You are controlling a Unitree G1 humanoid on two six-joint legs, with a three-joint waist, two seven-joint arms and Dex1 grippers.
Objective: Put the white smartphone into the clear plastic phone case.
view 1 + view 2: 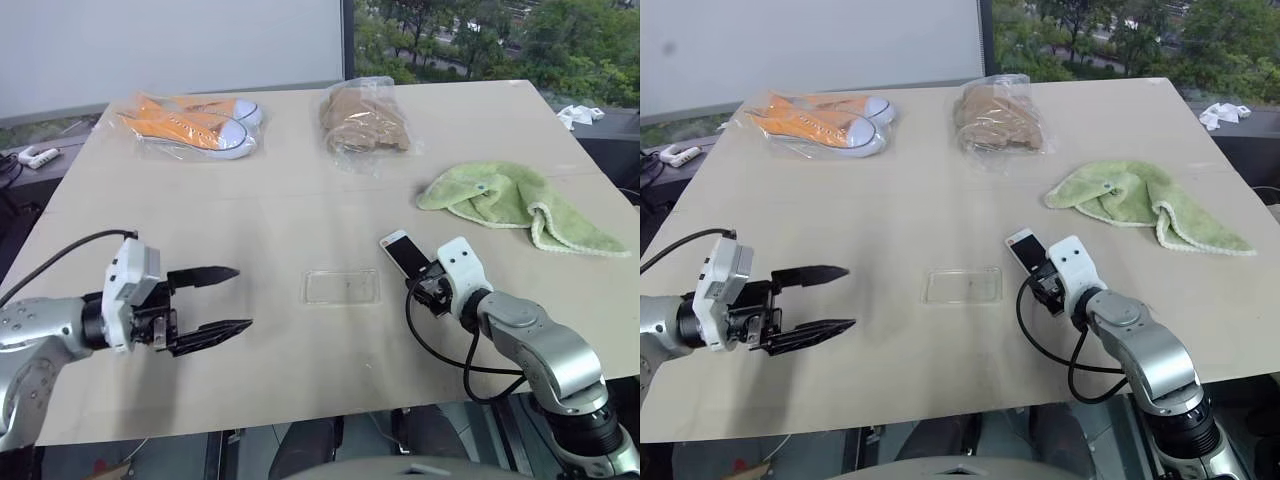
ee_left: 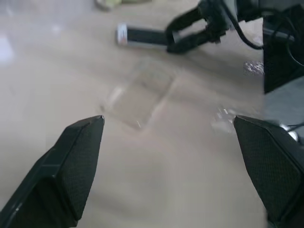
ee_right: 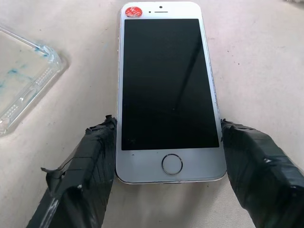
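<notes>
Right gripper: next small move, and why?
Probably lift the white smartphone and carry it toward the clear plastic phone case. The right gripper has its fingers against both long edges of the phone, near the home button, and the case lies empty beside it.

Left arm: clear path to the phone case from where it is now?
Probably yes. The left gripper hangs open over bare table, and the clear plastic phone case lies flat with nothing between them. The right gripper, closed on the white smartphone, sits beyond the case.
</notes>
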